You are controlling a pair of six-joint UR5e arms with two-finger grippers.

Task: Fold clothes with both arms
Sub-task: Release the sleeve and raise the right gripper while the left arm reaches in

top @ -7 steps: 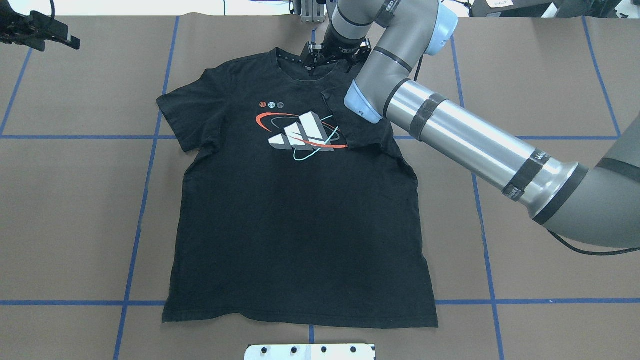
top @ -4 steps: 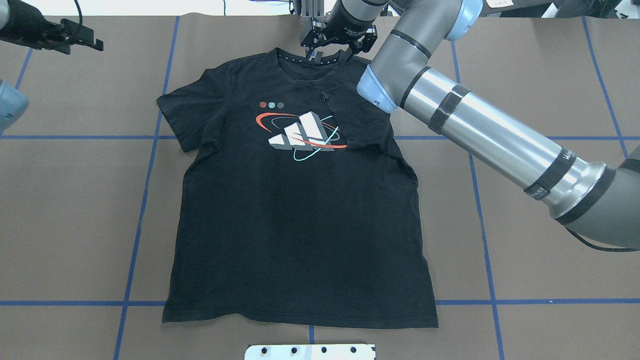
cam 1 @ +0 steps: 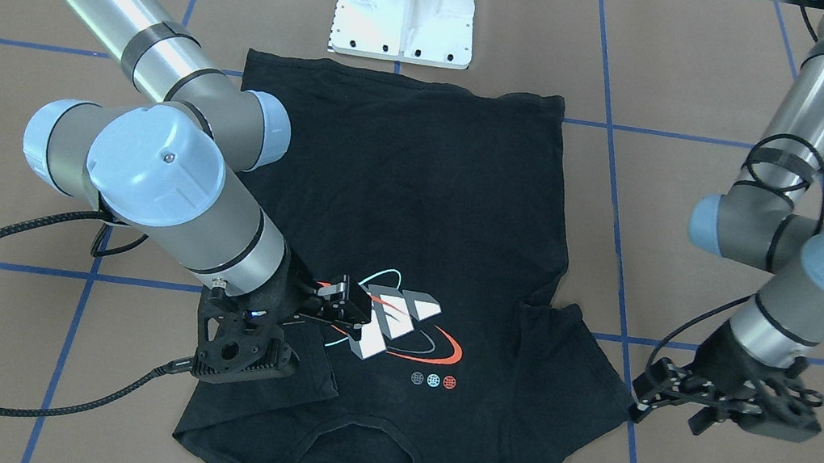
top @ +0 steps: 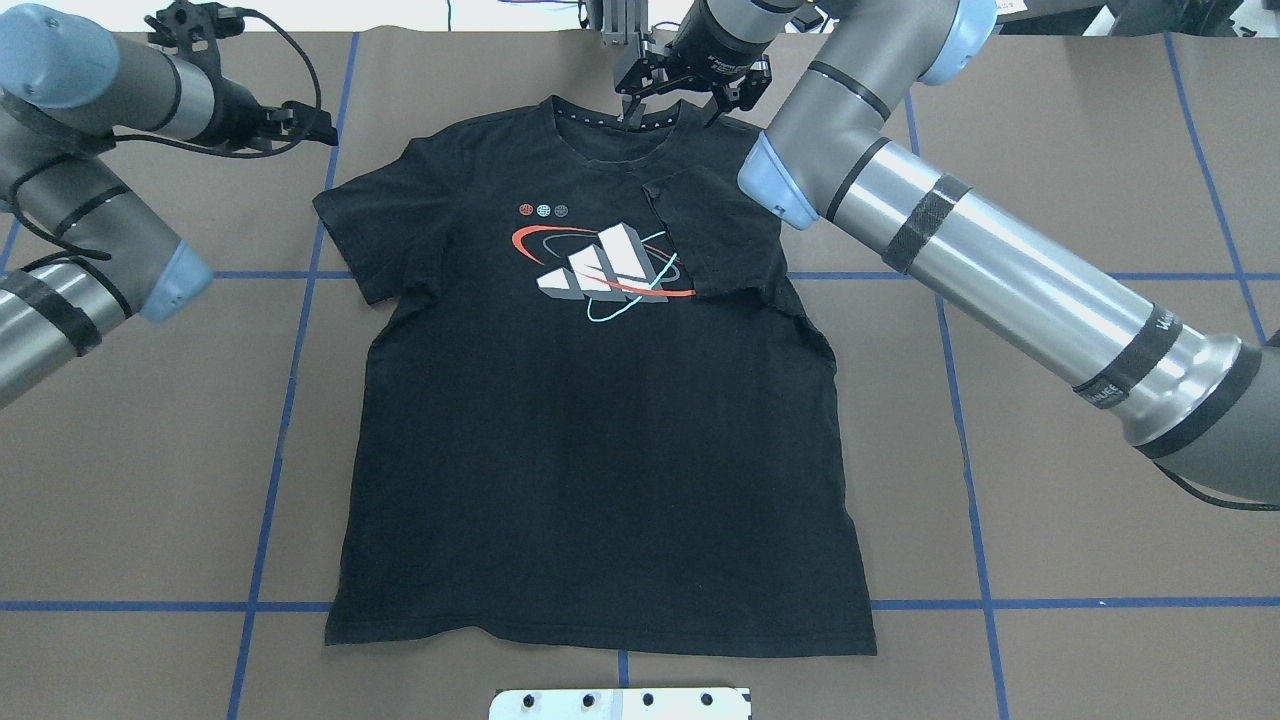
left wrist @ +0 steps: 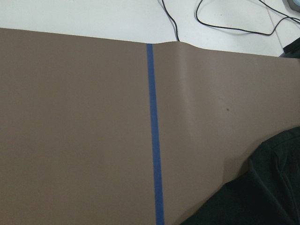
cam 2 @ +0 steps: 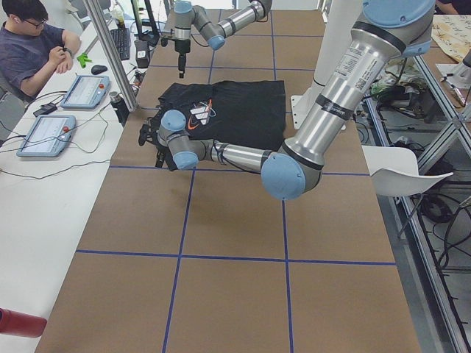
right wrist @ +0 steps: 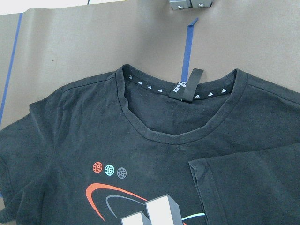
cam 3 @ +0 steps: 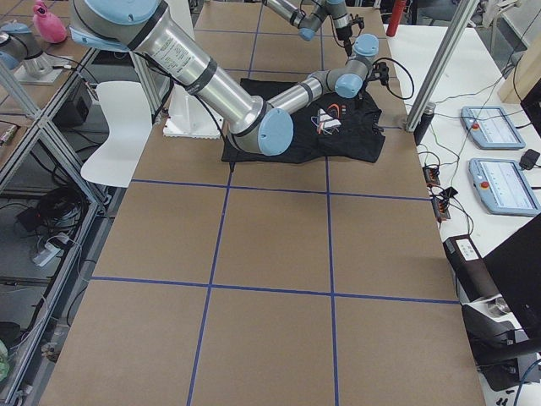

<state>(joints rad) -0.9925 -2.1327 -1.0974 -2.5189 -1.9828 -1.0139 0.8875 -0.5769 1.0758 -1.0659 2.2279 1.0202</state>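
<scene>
The black T-shirt lies flat, print up, collar at the table's far side. One short sleeve is folded over onto the chest beside the white-grey block graphic. My right gripper hovers open over the collar, holding nothing; the front view shows it above the graphic. My left gripper sits just beyond the other sleeve, open and empty, its tips close to the sleeve's edge. The left wrist view shows brown paper with a blue tape line, a corner of the shirt, and a white surface with cables.
The white pedestal base stands at the hem side. Blue tape lines grid the brown paper. A metal bracket sits past the collar. A person sits at a side bench with tablets.
My left arm has swung in from the far left corner to the shirt's sleeve. My right gripper has stayed over the collar and risen.
</scene>
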